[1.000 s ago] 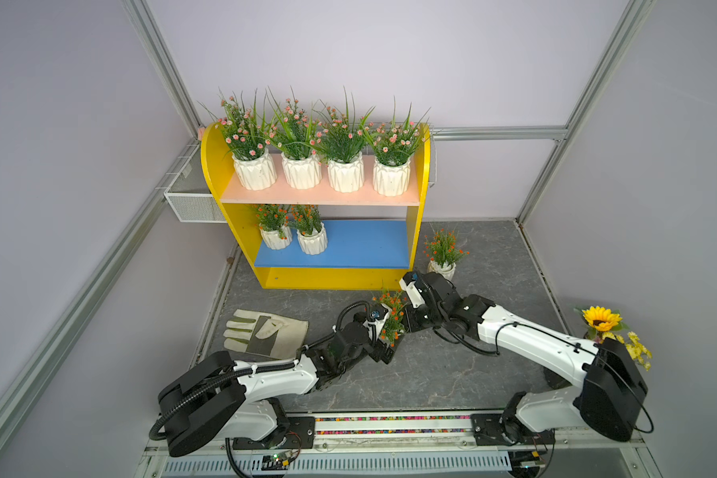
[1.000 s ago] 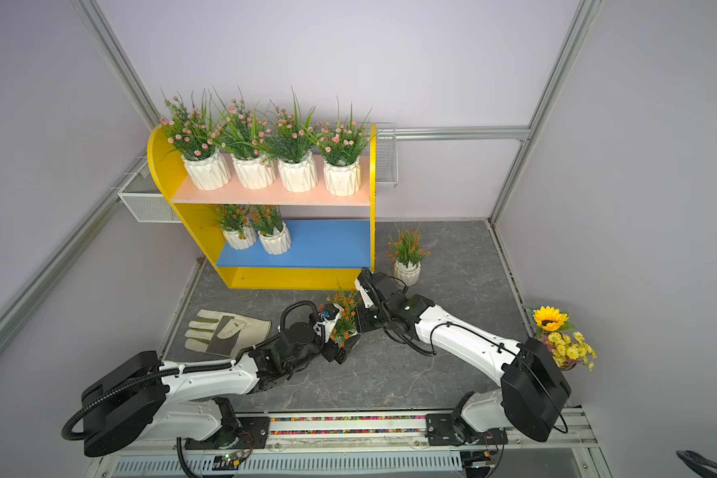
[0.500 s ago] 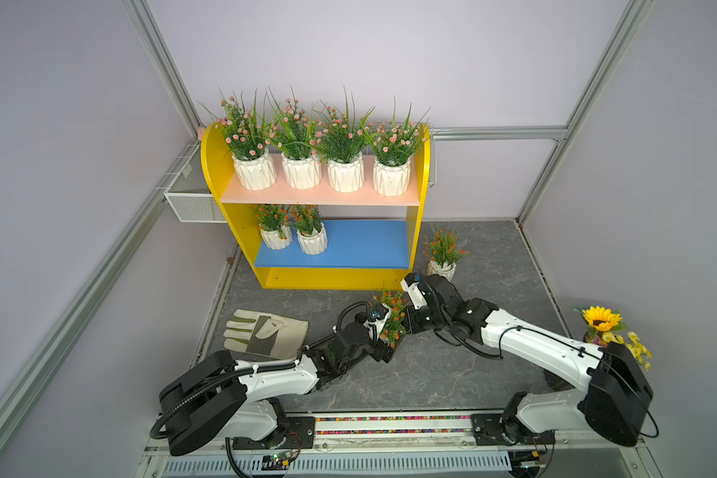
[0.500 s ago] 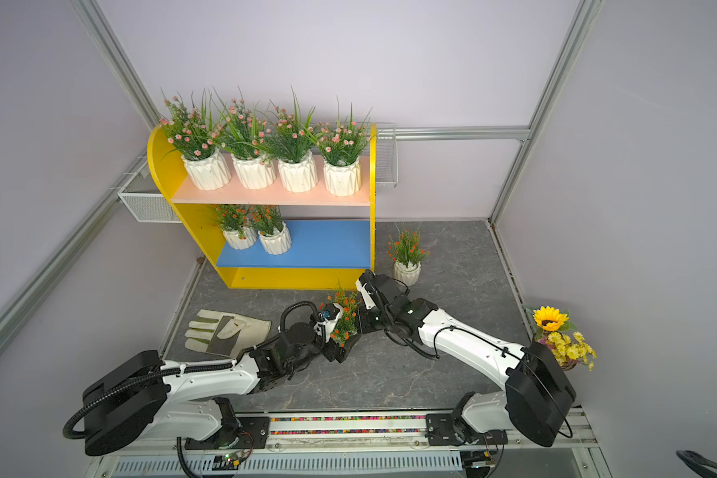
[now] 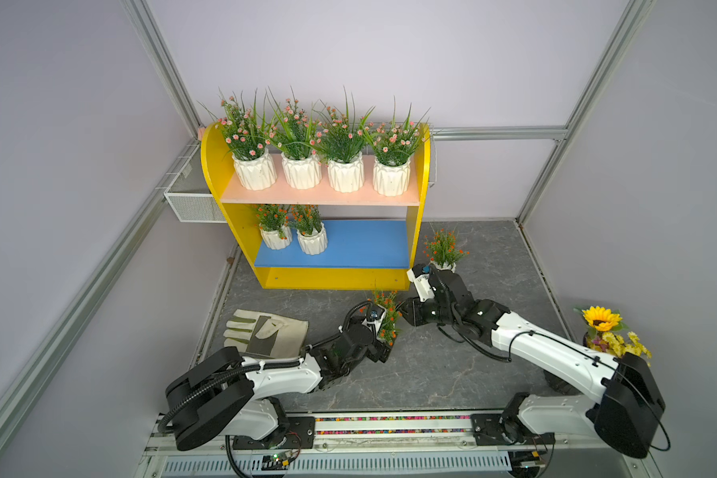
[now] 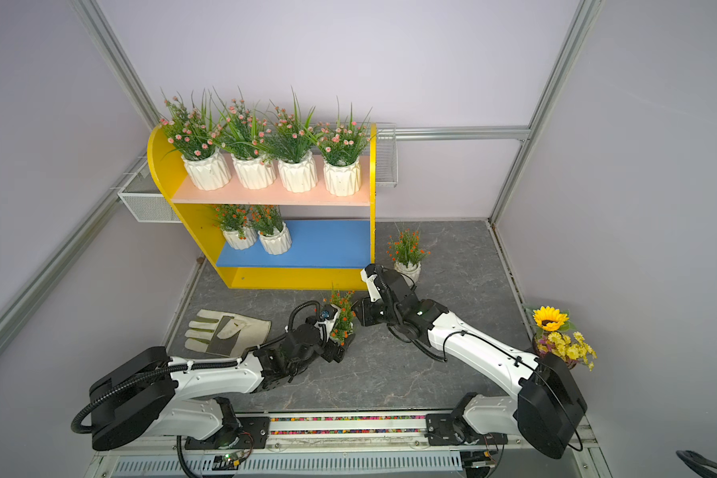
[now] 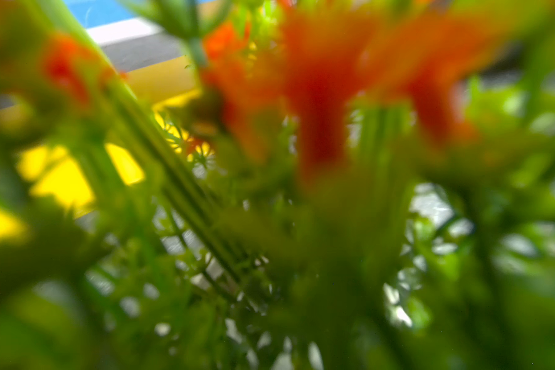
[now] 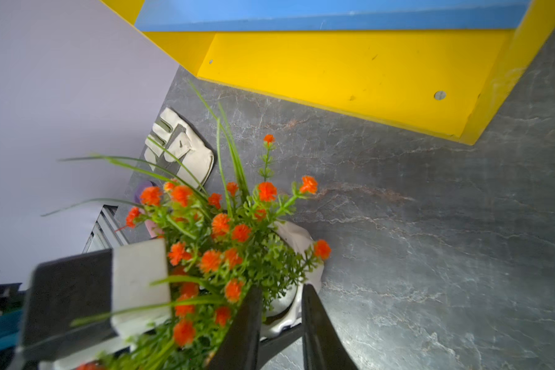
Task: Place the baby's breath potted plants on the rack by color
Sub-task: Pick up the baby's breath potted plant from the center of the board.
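- Clasping the orange-red potted plant (image 5: pixel 386 316), the left gripper (image 5: pixel 383 339) holds it in front of the rack (image 5: pixel 332 279).
- Right gripper (image 8: pixel 281 288) sits narrowly parted astride the pot's rim; whether it grips is unclear.

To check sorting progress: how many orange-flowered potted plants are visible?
4. Two orange plants on the rack's blue board; a third on the tabletop beside the rack; a fourth at the left claw. None seems hidden.
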Robot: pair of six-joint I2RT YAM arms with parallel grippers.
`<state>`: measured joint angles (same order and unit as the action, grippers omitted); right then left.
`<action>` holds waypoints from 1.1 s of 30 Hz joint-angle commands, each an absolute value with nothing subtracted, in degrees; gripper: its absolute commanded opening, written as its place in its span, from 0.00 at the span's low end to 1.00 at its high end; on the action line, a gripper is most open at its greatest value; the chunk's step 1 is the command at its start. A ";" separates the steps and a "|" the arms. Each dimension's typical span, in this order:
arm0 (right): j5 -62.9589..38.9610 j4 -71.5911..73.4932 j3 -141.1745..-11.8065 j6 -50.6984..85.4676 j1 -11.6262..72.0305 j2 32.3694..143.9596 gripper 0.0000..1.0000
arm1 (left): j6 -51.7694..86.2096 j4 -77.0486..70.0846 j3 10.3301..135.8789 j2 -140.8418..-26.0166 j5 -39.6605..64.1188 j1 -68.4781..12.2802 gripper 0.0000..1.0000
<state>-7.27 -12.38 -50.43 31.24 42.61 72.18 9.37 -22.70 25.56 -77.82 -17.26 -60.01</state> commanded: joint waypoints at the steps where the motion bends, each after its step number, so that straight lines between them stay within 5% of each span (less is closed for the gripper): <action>1: -5.27 -13.44 -47.04 31.64 40.60 68.85 0.26 | 11.32 -24.72 29.37 -77.09 -19.48 -58.87 0.44; 12: -0.65 -19.06 -40.99 31.74 36.44 58.78 0.29 | 13.78 -13.03 37.42 -74.21 -19.94 -52.15 0.42; 33: -1.93 -17.58 -37.09 33.22 36.15 57.57 0.29 | 12.27 -2.72 58.74 -82.31 -22.87 -41.33 0.37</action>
